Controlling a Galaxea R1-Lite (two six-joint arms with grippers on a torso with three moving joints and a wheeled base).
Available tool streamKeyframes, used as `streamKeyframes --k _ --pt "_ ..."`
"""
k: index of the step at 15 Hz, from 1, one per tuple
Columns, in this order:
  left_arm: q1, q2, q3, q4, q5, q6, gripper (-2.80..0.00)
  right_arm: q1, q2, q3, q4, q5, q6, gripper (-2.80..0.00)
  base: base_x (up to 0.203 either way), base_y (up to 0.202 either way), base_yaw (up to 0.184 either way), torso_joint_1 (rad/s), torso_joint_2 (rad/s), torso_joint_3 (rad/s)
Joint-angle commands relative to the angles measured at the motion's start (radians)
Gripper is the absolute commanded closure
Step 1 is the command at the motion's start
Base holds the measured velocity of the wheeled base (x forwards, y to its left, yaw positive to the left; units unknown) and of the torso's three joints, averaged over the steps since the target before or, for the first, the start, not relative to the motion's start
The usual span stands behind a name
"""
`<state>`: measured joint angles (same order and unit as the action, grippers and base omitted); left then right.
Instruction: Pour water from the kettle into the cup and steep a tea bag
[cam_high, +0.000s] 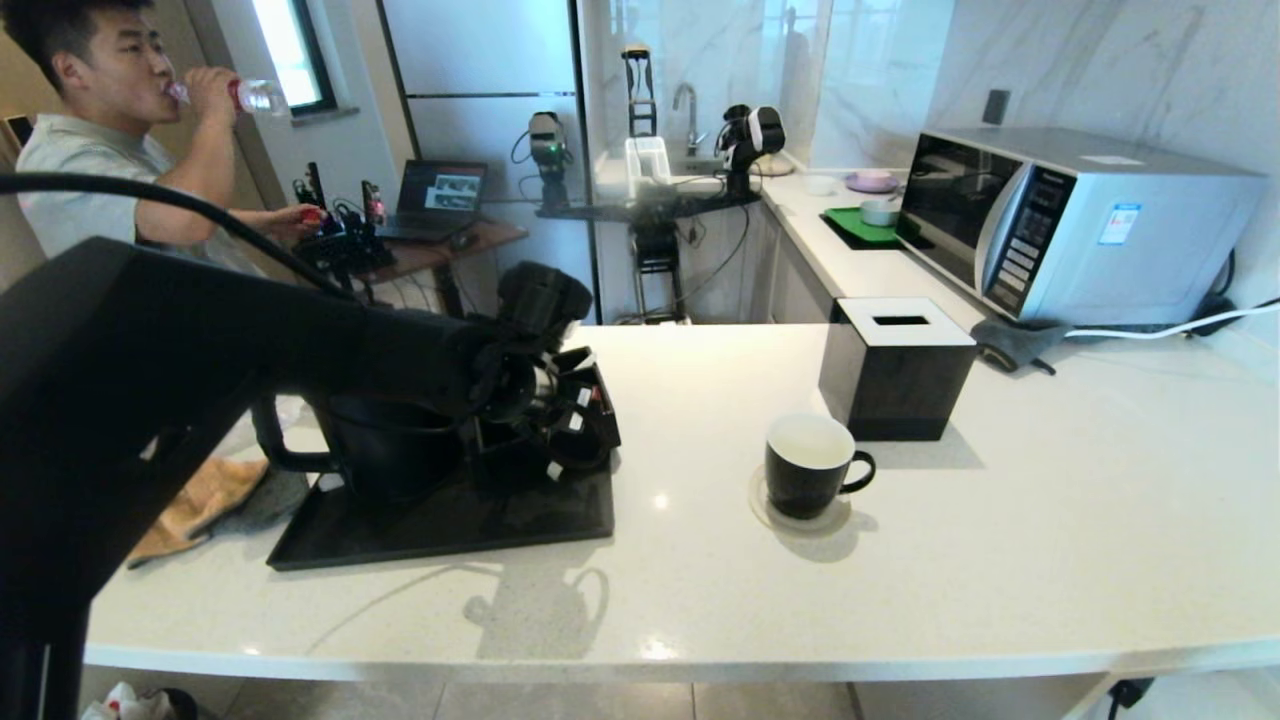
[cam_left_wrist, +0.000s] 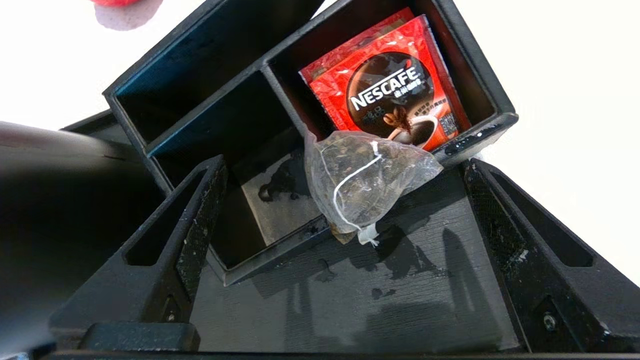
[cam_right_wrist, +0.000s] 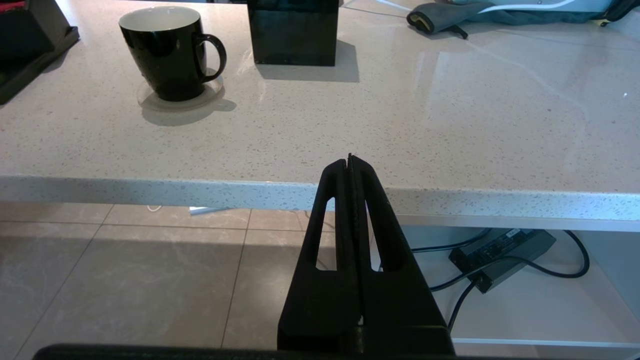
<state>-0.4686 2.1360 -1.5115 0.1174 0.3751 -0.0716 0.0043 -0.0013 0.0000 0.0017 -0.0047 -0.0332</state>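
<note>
White speckled stone counter (cam_high: 700, 590), L-shaped, in a kitchen with marble-look walls and tile floor. Far left, a person (cam_high: 90, 130) drinks from a bottle beside a small desk with a laptop (cam_high: 440, 195). An orange-brown cloth (cam_high: 200, 505) lies at the counter's left edge.

Black tray (cam_high: 440, 530) sits on the left part of the counter. On it stands the kettle (cam_high: 385, 450), mostly hidden by the left arm, its loop handle pointing left. Right of the kettle on the tray is a black divided box (cam_left_wrist: 310, 100). One compartment holds a red coffee packet (cam_left_wrist: 395, 95) standing on edge; the other compartments look empty, one with a wet floor.

The tea bag (cam_left_wrist: 365, 185) leans over the box's near rim, half on the tray, long axis slanting from the box down to the tray, white tag at the low end, string looped across it.

Left gripper (cam_left_wrist: 340, 240) hovers over the tea bag, fingers (cam_left_wrist: 200, 220) spread wide, holding nothing; the bag lies between them untouched.

Middle of the counter: the cup (cam_high: 810, 465) upright on a clear coaster (cam_high: 800, 515), handle pointing right, white inside, contents not clear. Behind it to the right, a black tissue box (cam_high: 895, 370). Far right, a microwave (cam_high: 1070, 220).

Right gripper (cam_right_wrist: 350, 165) is parked below the counter's front edge, fingers pressed together, empty.
</note>
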Motion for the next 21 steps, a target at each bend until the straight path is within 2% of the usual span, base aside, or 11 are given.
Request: streamKeyframes --k 1,6,19,20,21 --pt "0.005 -0.001 0.001 0.0 0.002 -0.002 -2.8 0.0 0.001 0.0 0.0 0.0 -0.001 0.0 0.0 0.0 0.0 0.0 0.0 0.0" --pt "0.007 0.009 -0.001 -0.022 -0.013 -0.027 -2.8 0.0 0.001 0.0 0.0 0.0 -0.001 0.0 0.0 0.0 0.0 0.0 0.0 0.0" --pt "0.013 0.037 -0.008 -0.052 -0.014 -0.028 -2.8 0.0 0.001 0.0 0.0 0.0 -0.001 0.0 0.0 0.0 0.0 0.0 0.0 0.0" --pt "0.013 0.039 -0.009 -0.056 -0.013 -0.028 0.0 0.0 0.001 0.0 0.0 0.0 -0.001 0.0 0.0 0.0 0.0 0.0 0.0 0.0" --pt "0.013 0.039 -0.009 -0.061 -0.013 -0.028 0.0 0.0 0.001 0.0 0.0 0.0 -0.001 0.0 0.0 0.0 0.0 0.0 0.0 0.0"
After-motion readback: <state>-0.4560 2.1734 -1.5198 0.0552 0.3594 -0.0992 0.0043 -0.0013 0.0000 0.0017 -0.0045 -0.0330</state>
